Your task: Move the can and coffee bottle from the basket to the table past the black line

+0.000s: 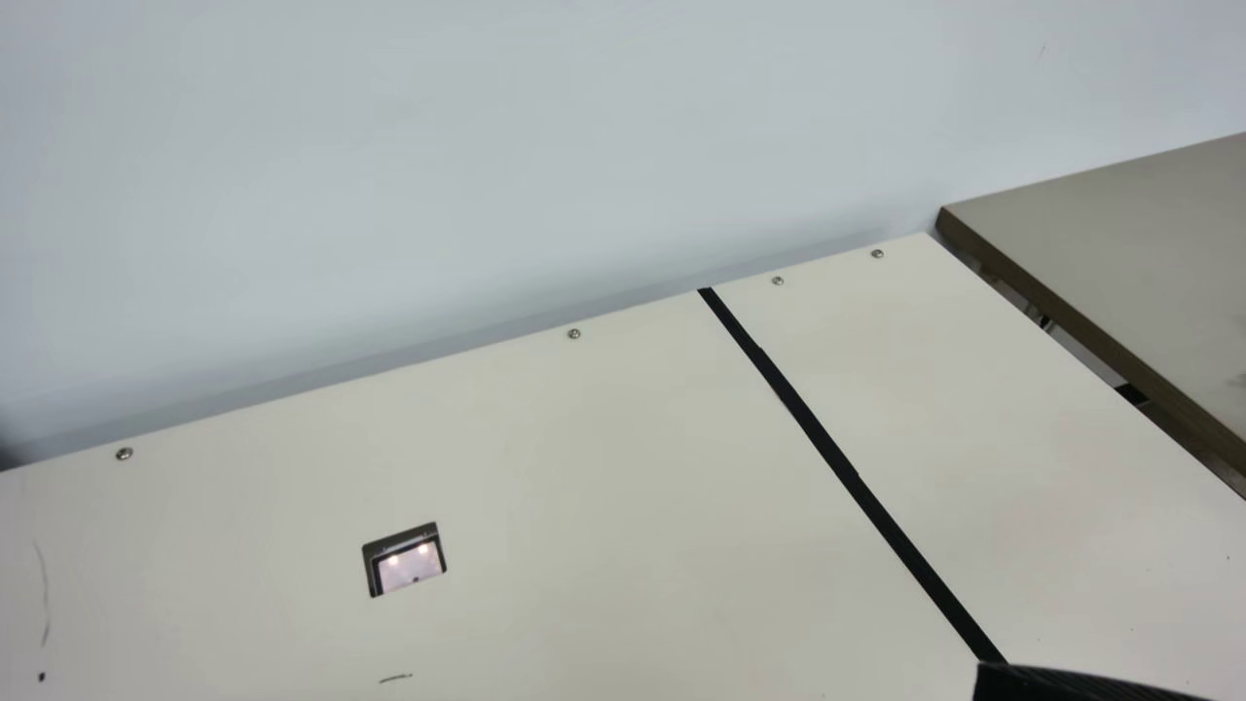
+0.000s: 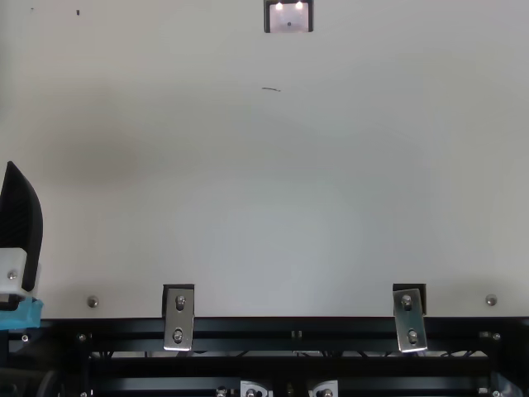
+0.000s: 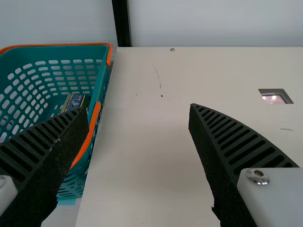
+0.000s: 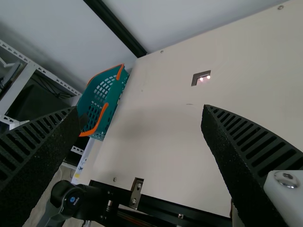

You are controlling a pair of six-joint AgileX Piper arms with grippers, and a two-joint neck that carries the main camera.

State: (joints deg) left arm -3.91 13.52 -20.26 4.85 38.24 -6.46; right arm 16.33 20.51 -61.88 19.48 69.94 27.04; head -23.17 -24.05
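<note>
Perhaps the can [image 3: 74,101], only partly in sight inside the basket [image 3: 101,71]

Cream is seen all over the table [image 1: 545,487], crossed by a plain black line [image 1: 827,448] and scattered with thin dark marks. Pale blue-grey is shown by the wall [image 1: 487,146] behind the table, and grey-beige with a dark brown edge by the board [image 1: 1149,234] beside it. Pale pink is seen through the dark-rimmed opening [image 1: 407,560] in the table. Beside the table, the basket [image 3: 102,56] is coloured teal, patterned with rows of oval holes and trimmed in orange; dark blue with pale markings is worn by an item [image 3: 74,101] inside. At the table, black ribbing is carried by the left gripper [image 2: 21,223], with white and light blue below, and by the right gripper [image 1: 1071,685].
</note>
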